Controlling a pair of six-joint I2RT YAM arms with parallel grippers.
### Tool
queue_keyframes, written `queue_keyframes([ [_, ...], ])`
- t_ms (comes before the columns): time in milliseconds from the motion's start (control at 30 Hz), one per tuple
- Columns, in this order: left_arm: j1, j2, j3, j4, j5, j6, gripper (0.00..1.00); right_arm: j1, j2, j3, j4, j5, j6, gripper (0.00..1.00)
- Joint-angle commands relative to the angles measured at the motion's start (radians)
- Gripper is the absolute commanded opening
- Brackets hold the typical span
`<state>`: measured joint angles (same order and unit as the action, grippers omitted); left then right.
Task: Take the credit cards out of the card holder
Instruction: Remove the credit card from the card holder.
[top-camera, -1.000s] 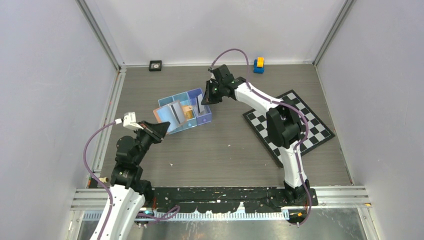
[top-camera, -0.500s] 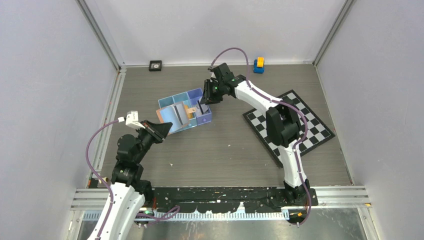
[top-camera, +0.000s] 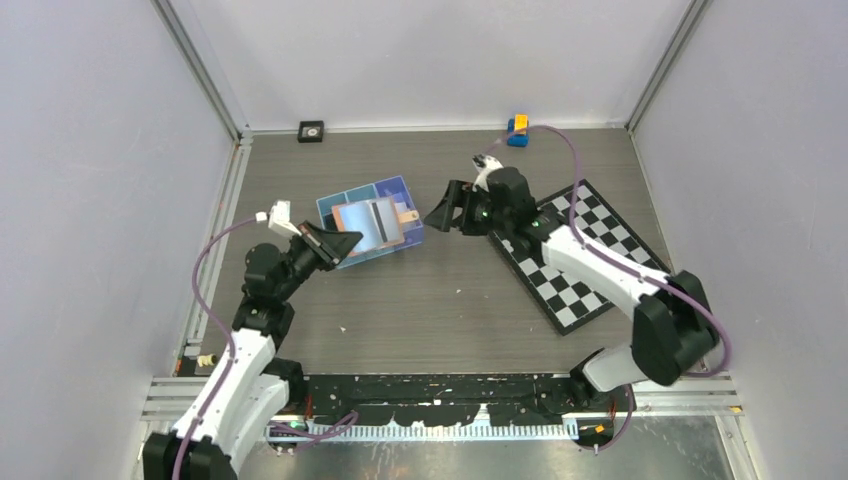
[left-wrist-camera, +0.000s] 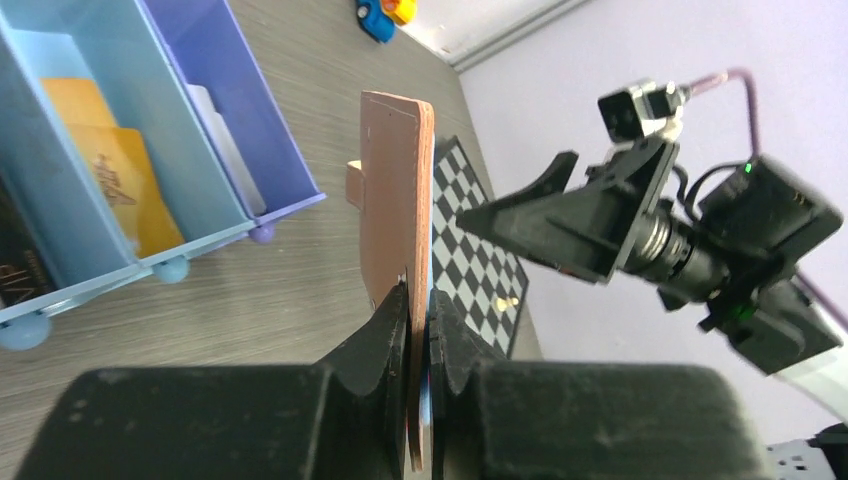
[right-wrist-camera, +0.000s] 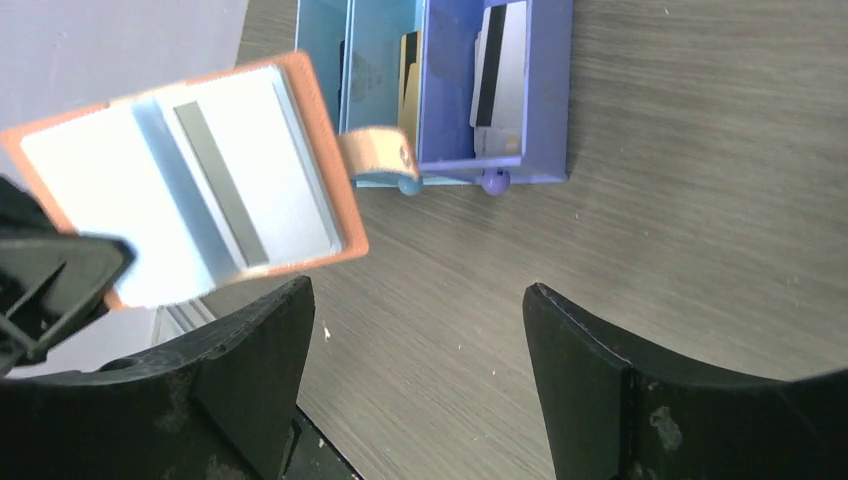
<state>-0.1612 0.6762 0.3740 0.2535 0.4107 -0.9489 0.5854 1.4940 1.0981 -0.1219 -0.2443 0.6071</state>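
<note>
Your left tool (left-wrist-camera: 418, 305) is pinched nearly shut on one edge of the card holder (left-wrist-camera: 395, 190). Its wrist view gives you only the holder's thin tan edge standing upright between the fingers, with the strap (left-wrist-camera: 353, 183) poking out to the side. The right wrist view shows what that angle hides: the holder is spread open, its inner face pale inside a tan border with a grey stripe across it. You cannot tell there whether that face is a card or lining. From overhead you see the holder held off the counter (top-camera: 450, 300), overlapping the near side of the blue tray (top-camera: 392, 186). Your right tool (top-camera: 447, 215) stands wide open and grips nothing. It sits just right of the tray, beside the checkered board (top-camera: 590, 275), and faces the holder. Some credit cards (left-wrist-camera: 110, 175) lie in the tray. The right wrist view shows a white card (right-wrist-camera: 500, 75) with a black stripe in the purple end compartment. The left wrist view shows gold ones flat in the light blue compartment and a dark card (left-wrist-camera: 15, 275) at the frame's edge. A blue and yellow toy (top-camera: 517, 129) sits by the back wall.
</note>
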Motion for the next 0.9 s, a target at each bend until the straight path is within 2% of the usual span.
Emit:
queue_keyframes([
  [0,-0.02,0.099,0.071,0.271,0.087,-0.129,0.0,0.002,-0.144,-0.192,0.288,0.067,0.102,0.82],
  [133,-0.07,0.209,0.088,0.461,0.069,-0.184,0.0,0.002,-0.199,-0.265,0.425,0.019,0.171,0.83],
  [233,-0.093,0.284,0.117,0.54,0.085,-0.212,0.0,0.001,-0.203,-0.367,0.615,0.028,0.225,0.84],
  [333,-0.11,0.349,0.105,0.685,0.121,-0.267,0.0,0.001,-0.175,-0.431,0.783,0.013,0.272,0.85],
  [567,-0.15,0.411,0.075,0.809,0.177,-0.294,0.0,-0.001,-0.169,-0.475,0.93,-0.03,0.318,0.86],
  [867,-0.176,0.419,0.074,0.85,0.208,-0.332,0.0,0.001,-0.16,-0.486,1.022,-0.064,0.389,0.87],
])
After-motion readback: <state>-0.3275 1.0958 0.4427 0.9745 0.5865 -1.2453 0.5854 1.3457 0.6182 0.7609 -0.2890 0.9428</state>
